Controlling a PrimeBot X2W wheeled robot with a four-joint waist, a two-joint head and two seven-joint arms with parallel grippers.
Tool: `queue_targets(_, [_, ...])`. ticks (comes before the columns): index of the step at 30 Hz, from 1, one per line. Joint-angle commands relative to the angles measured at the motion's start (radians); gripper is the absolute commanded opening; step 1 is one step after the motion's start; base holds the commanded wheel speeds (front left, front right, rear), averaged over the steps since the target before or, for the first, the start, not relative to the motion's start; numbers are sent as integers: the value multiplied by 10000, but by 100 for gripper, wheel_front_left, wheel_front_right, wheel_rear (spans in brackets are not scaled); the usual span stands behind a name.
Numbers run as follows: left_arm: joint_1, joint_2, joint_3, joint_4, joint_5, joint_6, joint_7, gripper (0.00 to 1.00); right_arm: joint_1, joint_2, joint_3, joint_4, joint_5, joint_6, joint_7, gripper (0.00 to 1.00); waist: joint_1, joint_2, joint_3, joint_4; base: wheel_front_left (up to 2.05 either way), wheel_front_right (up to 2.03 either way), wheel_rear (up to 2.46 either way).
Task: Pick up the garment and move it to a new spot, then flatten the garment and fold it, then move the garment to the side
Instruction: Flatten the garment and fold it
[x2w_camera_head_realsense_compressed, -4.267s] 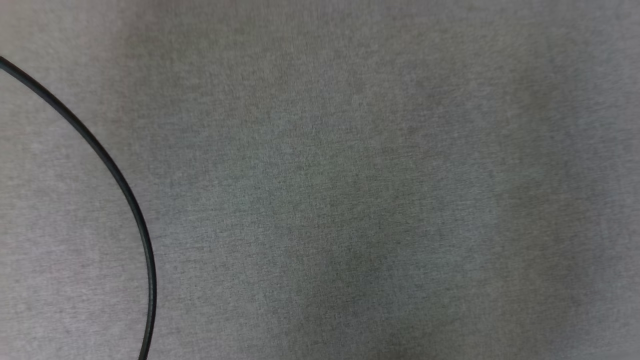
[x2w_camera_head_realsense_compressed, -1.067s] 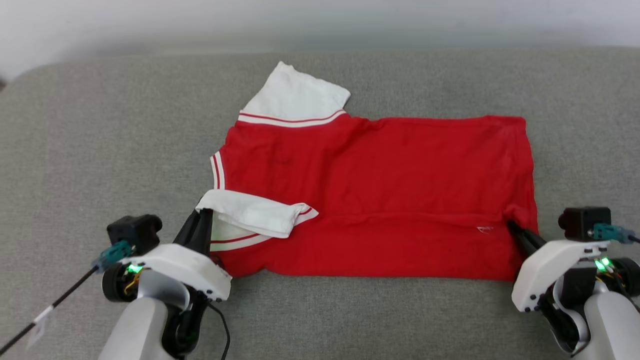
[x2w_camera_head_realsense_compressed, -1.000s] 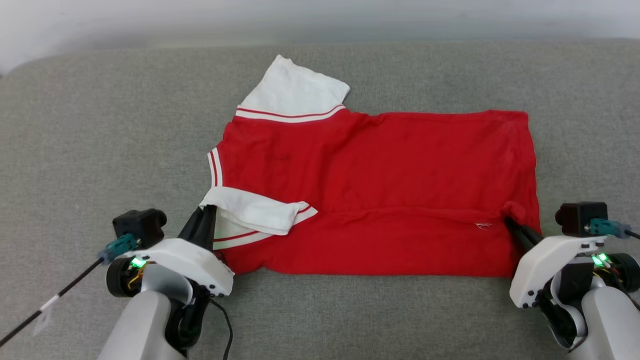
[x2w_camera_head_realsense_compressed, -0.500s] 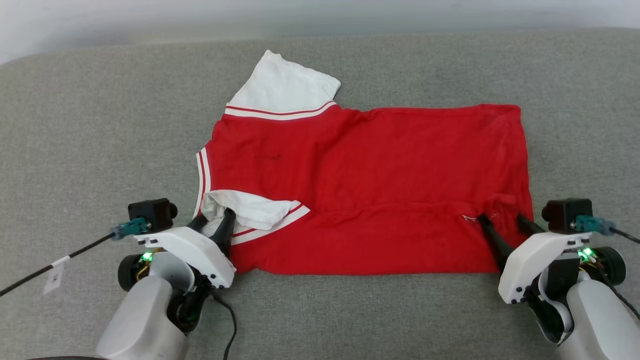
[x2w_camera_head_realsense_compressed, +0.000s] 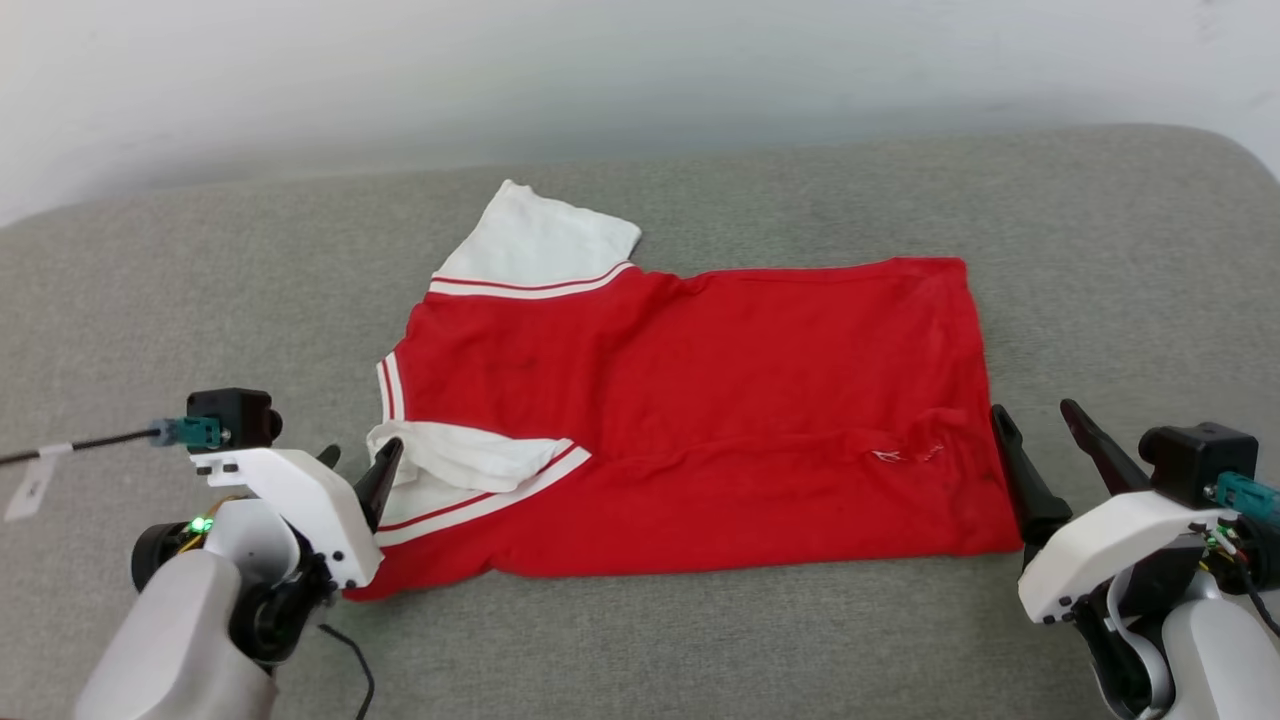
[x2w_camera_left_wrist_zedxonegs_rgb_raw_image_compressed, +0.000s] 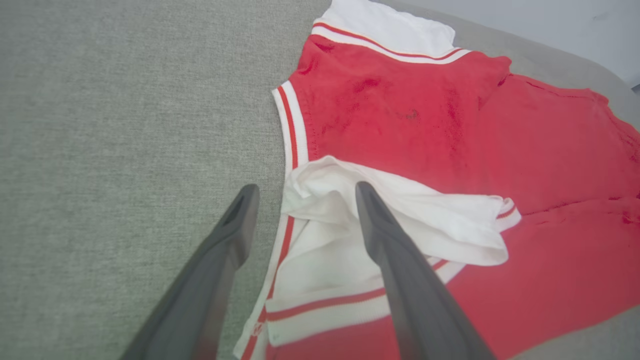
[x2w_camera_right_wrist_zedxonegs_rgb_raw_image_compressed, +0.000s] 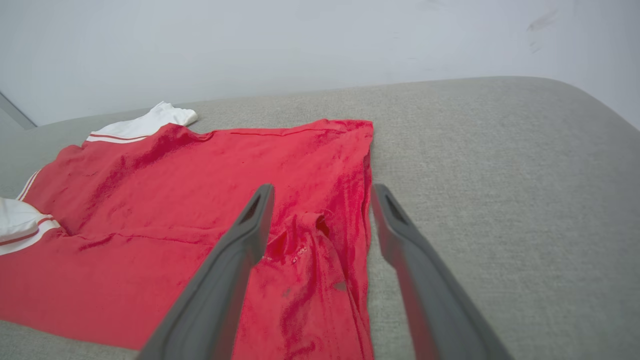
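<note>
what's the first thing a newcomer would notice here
The red shirt spread across the middle of the grey surface grabs the eye first, with its near white sleeve folded in over the body. The left pincer stands open at that sleeve. The right pincer stands open at the shirt's right edge, and neither is closed on cloth.
</note>
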Motion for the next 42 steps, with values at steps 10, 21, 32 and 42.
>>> queue_targets(10, [1098,1234,31,-2195,-977,977,4081,100,881,561,-289,-1745,-321,-7,588,100,0,-1,201,-697,0,0,0])
queue_targets(21, [2353,1551,18,-2978,-1923,1899,6482,0,875,828,-421,-1930,-217,-7,774,100,0,-1,820,-1094,0,0,0])
queue_targets(32, [2025,1475,314,-3903,-1933,1547,5555,0,689,380,-750,-1771,583,-7,2822,100,0,-1,673,-784,0,0,0])
queue_targets(42, [1631,1499,360,-5040,-1657,1535,5061,0,-104,-265,-344,-1298,1299,-6,6328,100,0,-1,967,-337,0,0,0])
